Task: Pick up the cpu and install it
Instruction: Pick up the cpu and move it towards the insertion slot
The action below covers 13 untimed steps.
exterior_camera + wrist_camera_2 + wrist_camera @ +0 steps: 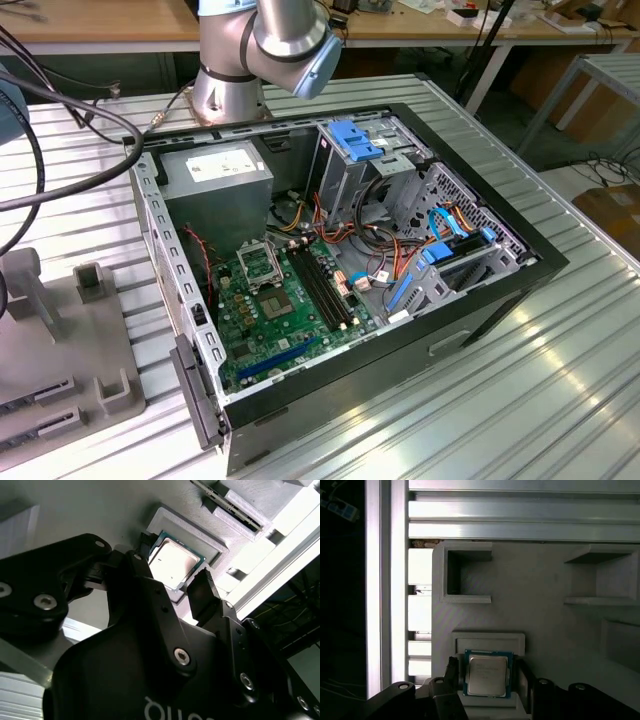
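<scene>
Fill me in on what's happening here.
A robot arm's gripper is down at the cpu, which lies flat in a recess of a grey holder. In both wrist views the jaws stand one on each side of the chip, open, and it is not yet lifted. In the exterior view, the opened computer case shows its green motherboard and socket; the cpu is not yet installed.

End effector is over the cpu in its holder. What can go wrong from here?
1. The end effector straddles the cpu with its fingers close to the raised rim of the grey holder. A small offset might land a finger on the rim or the chip edge.
2. The cpu is thin and flat, so an edge grip may tilt or drop it.
3. The socket sits deep in the case beside cables, so clearance looks tight.
</scene>
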Available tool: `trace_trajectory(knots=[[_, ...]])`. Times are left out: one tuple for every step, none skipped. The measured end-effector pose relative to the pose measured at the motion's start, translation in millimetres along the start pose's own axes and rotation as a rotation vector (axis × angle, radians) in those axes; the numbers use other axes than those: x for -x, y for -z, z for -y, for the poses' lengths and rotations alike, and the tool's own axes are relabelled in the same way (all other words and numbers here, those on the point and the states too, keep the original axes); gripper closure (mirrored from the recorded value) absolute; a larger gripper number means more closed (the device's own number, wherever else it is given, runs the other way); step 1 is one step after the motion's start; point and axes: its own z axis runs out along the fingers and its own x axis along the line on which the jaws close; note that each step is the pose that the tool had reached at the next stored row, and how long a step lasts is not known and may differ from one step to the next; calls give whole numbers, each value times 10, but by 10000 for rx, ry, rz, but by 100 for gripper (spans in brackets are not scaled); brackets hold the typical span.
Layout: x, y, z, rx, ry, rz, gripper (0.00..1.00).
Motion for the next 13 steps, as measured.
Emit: trace_trajectory(knots=[[0,2,0,-1,0,-1,43],[0,2,0,0,0,1,43],[0,2,0,0,0,1,43],[-1,3,0,-1,-1,1,43],[0,3,0,-1,-1,0,43],[0,4,0,-1,-1,0,43],[1,3,-1,-1,-2,-1,43],[2,3,-1,-1,-3,0,43],[6,4,-1,-1,-1,0,43],[8,4,0,-1,-1,0,43],[9,4,-1,-1,-1,-1,43],[9,4,0,-1,-2,-1,45],[9,4,0,-1,-2,-1,45]])
